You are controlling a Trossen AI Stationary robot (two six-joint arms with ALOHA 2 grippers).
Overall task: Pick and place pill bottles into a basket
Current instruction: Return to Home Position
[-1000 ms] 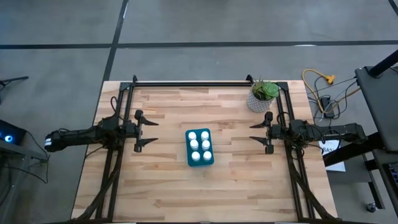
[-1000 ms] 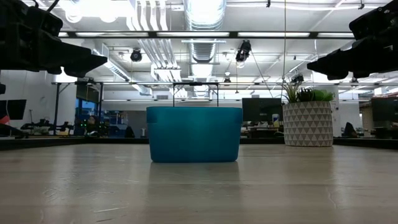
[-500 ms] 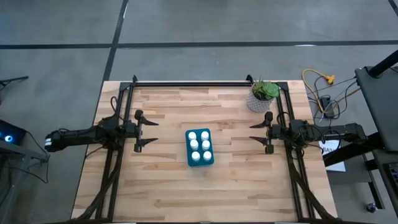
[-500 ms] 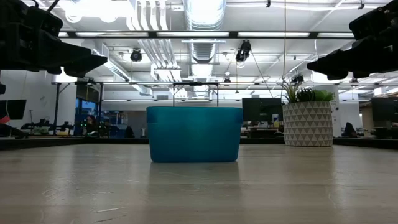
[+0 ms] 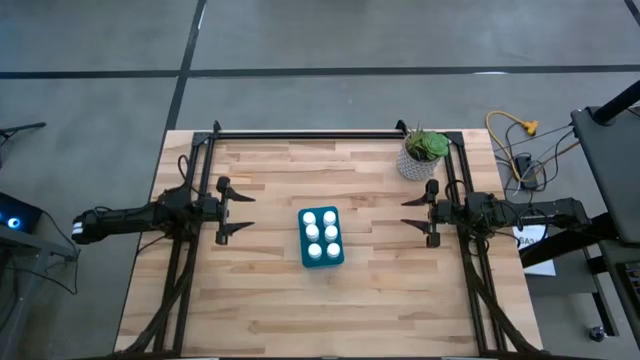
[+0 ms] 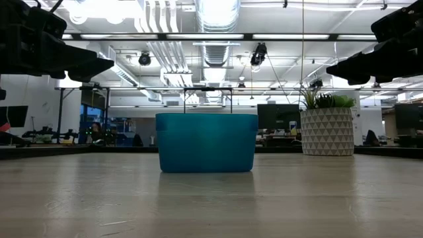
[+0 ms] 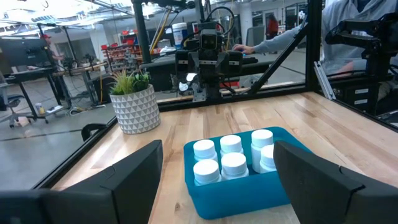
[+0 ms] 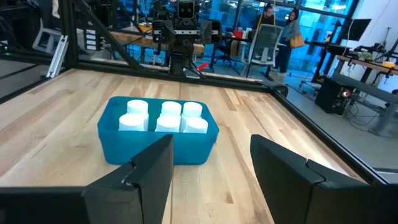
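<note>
Teal basket (image 5: 323, 263), high view: centre of frame on the wood table (image 5: 270, 300). Six pill bottles (image 5: 312, 233) stand in it in two rows, white caps up. None lie on the boards outside it. Arms: left gripper (image 5: 250, 211) mid-left, right gripper (image 5: 405, 213) mid-right, both well apart from the basket, fingers spread with nothing between them. Against the frames of a second ago: no shift in arms, basket or bottles. Upper right: potted plant (image 5: 420, 158), clear of both arms.

Low view: basket (image 6: 206, 142) at centre; its walls hide the bottles. Dark gripper tips sit at the upper left and upper right corners, well above the tabletop, in the same places as before.

Left wrist view: fingers (image 7: 134, 177) wide apart and empty. The basket is beyond them at lower centre, caps showing above the rim.

Right wrist view: fingers (image 8: 149, 168) wide apart and empty. The basket is centre-left, caps up.

Reading: nothing has changed. Loading looks complete and the arms look parked. I judge nothing is left but to end the run.
</note>
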